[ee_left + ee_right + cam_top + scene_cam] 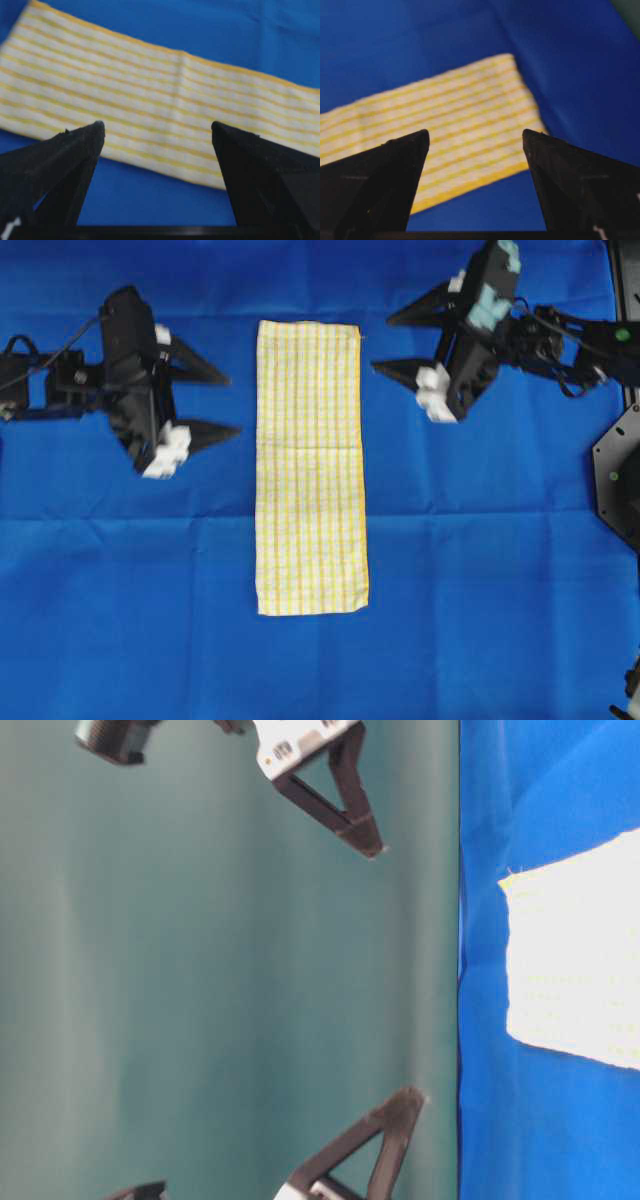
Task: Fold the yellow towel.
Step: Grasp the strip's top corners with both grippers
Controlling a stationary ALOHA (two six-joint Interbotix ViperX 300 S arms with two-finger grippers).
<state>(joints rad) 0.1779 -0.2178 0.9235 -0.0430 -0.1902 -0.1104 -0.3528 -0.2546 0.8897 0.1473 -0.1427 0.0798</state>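
Towel (311, 468) between both open hands

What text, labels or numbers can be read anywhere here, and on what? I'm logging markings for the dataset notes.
None can be read.
Yellow towel: checked stripes only, no tag or print showing.
Blue cloth: plain.
Left gripper and right gripper: no legible markings; the white parts look blank at this blur.

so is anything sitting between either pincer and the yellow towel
Nothing visible. Only bare blue cloth lies between the left pincer and the yellow towel, and between the right pincer and the towel. Both pincers are open, one on each side of it.
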